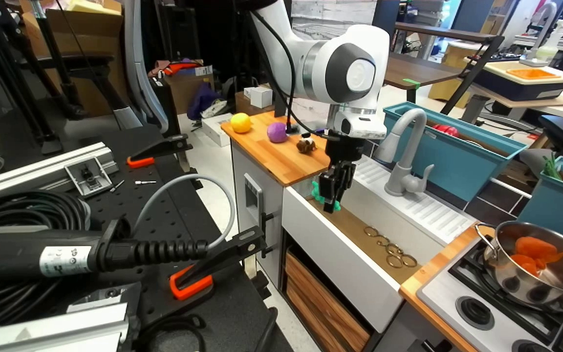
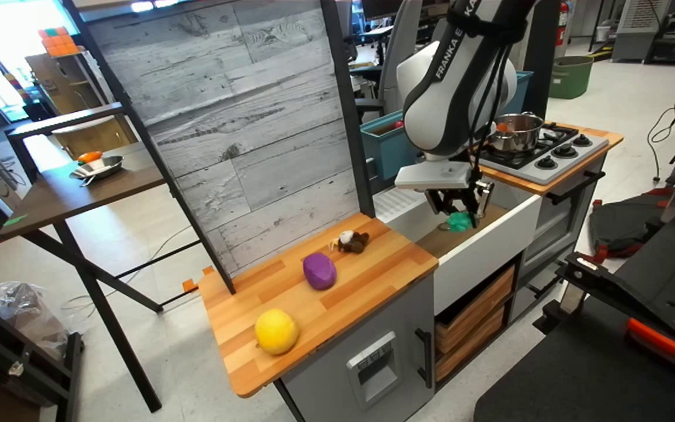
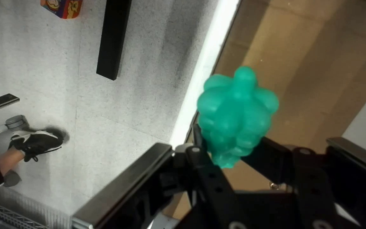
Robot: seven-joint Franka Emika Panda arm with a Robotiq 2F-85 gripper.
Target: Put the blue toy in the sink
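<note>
The blue toy is a teal lumpy cluster held in my gripper, seen in the wrist view (image 3: 238,108) and in both exterior views (image 1: 316,190) (image 2: 459,221). My gripper (image 1: 333,198) is shut on it, a finger on either side; the fingers also show in the wrist view (image 3: 230,144). The toy sticks out past the fingertips. The sink has a white front wall (image 1: 345,259) (image 2: 487,252) and a tan bottom (image 3: 300,73). My gripper and the toy are over the sink's end by the wooden counter, close to the front wall, apart from the bottom.
Several gold rings (image 1: 394,250) lie on the sink bottom. A grey faucet (image 1: 406,151) stands behind. The wooden counter (image 2: 367,275) holds a purple toy (image 2: 320,271), a yellow ball (image 2: 276,332) and a brown-and-white toy (image 2: 354,241). A steel pot (image 1: 545,264) sits on the stove.
</note>
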